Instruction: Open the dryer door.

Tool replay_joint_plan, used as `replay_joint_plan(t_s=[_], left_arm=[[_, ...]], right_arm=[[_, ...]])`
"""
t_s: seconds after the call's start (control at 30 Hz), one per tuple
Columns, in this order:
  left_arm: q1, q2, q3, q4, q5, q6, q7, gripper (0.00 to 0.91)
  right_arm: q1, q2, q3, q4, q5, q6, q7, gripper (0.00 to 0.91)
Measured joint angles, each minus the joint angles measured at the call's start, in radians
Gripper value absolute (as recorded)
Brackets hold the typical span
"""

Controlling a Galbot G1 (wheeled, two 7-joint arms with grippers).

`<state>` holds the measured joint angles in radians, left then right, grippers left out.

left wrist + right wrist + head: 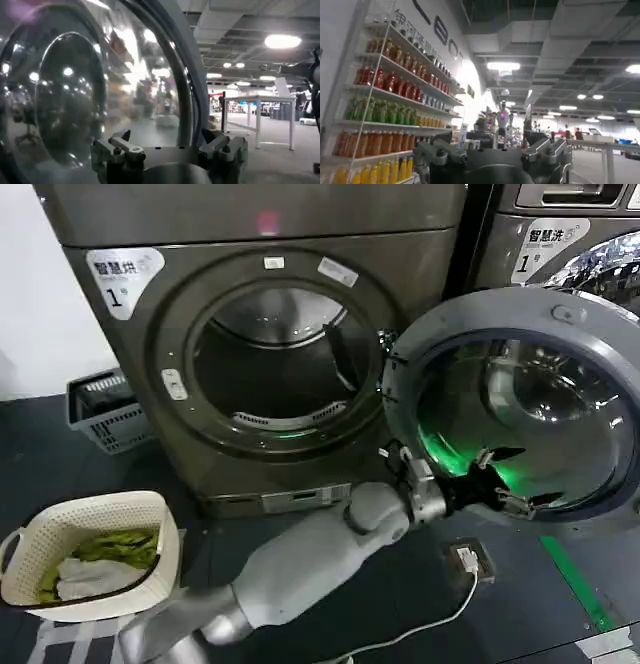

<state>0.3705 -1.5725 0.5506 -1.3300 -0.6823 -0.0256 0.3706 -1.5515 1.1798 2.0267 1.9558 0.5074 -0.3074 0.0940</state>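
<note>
The left gripper [505, 479] reaches against the inner glass of the dryer door [515, 319], its fingers [125, 145] spread wide with nothing between them. The door stands swung open directly ahead of the gripper, well clear of the drum opening [285, 364] behind the arm. The right gripper [492, 155] points away, toward shelves of bottles [390, 105], fingers apart.

The dryer [260, 334] fills the upper middle of the head view, and its round drum opening [285, 364] faces the camera. The dryer door [515, 419] stands swung open at the right of the frame, beside the opening. The left gripper [497, 481] lies in front of the door's lower part. A laundry basket [165, 529] sits on the floor at the lower left, with clothes [100, 559] in it. A crate [105, 412] stands at the left, beside the dryer. A second machine [560, 234] is at the upper right, behind the door.
</note>
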Motion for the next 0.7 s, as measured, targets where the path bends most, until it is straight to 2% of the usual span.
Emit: replay_joint_plan(t_s=[0.43, 0.7], left_arm=[[0.001, -0.02, 0.001, 0.036, 0.089, -0.096, -0.089, 0.907], [0.024, 0.02, 0.014, 0.019, 0.12, -0.225, -0.107, 0.907]], right_arm=[[-0.01, -0.003, 0.002, 0.0, -0.002, 0.011, -0.006, 0.907], [-0.009, -0.008, 0.002, 0.0, -0.008, 0.021, -0.011, 0.907]])
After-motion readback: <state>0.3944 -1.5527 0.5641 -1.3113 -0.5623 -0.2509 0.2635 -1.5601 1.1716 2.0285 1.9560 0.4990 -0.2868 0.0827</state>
